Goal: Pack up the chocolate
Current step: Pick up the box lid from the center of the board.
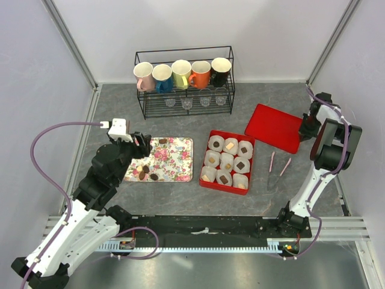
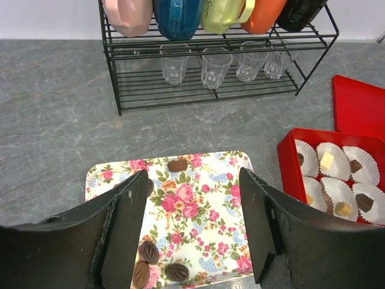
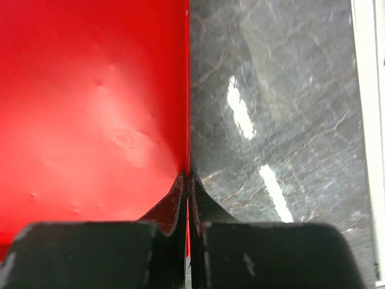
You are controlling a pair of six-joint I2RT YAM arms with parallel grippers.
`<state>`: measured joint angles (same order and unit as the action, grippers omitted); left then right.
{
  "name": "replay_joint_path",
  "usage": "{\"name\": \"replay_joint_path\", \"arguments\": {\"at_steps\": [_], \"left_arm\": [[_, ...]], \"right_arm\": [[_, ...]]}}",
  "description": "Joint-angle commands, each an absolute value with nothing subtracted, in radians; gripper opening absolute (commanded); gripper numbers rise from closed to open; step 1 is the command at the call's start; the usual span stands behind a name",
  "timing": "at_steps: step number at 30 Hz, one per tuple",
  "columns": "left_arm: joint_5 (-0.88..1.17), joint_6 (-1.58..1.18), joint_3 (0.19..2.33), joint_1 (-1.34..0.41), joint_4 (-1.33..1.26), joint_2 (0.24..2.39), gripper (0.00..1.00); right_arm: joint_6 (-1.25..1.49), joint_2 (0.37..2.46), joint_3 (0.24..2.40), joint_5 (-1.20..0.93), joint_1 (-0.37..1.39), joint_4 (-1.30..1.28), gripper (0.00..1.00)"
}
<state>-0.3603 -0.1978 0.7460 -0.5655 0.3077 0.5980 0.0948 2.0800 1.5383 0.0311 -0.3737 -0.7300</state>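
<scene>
Grey marbled desk (image 1: pixel 240 105), enclosed by white walls and aluminium framing. A wire rack (image 2: pixel 138 84) stands at upper centre, carrying a row of mugs (image 1: pixel 180 73) with small glasses below.

Step in hand, as judged: gripping the red lid with the right gripper. The left gripper (image 2: pixel 192 180) hangs over the floral tray left of centre with its jaws spread wide and nothing between them. Loose chocolate (image 2: pixel 150 253) lies in a small cluster at the tray's near left corner, with one further piece at the far edge.

Right of the tray sits the red box (image 2: pixel 284 158), lined with white paper cups (image 1: pixel 209 173). All cups already hold a piece; none look empty, so packing is judged done.

The right gripper (image 3: pixel 188 180) is closed on the right rim of the red lid (image 1: pixel 274 127), to judge by a red sliver showing between its fingers. Pink tongs (image 1: pixel 277 168) lie unused, lower right.

Next move calls for shifting the red lid with the right gripper. The clustered pieces lie close together.
</scene>
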Motion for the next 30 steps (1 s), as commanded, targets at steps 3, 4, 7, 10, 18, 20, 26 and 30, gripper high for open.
{"name": "replay_joint_path", "arguments": {"at_steps": [3, 4, 7, 10, 18, 20, 26, 30], "left_arm": [[-0.354, -0.227, 0.744, -0.571, 0.272, 0.588, 0.69], [-0.354, -0.227, 0.744, -0.571, 0.273, 0.586, 0.69], [-0.356, -0.227, 0.744, -0.571, 0.273, 0.584, 0.69], [-0.351, -0.229, 0.742, -0.571, 0.272, 0.577, 0.69], [-0.344, -0.233, 0.742, -0.571, 0.273, 0.574, 0.69], [-0.342, -0.233, 0.742, -0.571, 0.273, 0.574, 0.69], [-0.337, -0.236, 0.744, -0.571, 0.272, 0.574, 0.69], [-0.336, -0.238, 0.744, -0.571, 0.273, 0.575, 0.69]], "right_arm": [[0.179, 1.942, 1.502, 0.003, -0.385, -0.718, 0.00], [0.186, 1.927, 1.502, 0.005, -0.387, -0.715, 0.00], [0.202, 1.884, 1.499, 0.003, -0.394, -0.707, 0.00], [0.213, 1.850, 1.490, 0.005, -0.396, -0.703, 0.00], [0.232, 1.776, 1.456, -0.044, -0.394, -0.687, 0.00], [0.235, 1.764, 1.459, -0.054, -0.396, -0.686, 0.00], [0.252, 1.727, 1.439, -0.117, -0.396, -0.673, 0.00], [0.259, 1.700, 1.425, -0.140, -0.394, -0.667, 0.00]]}}
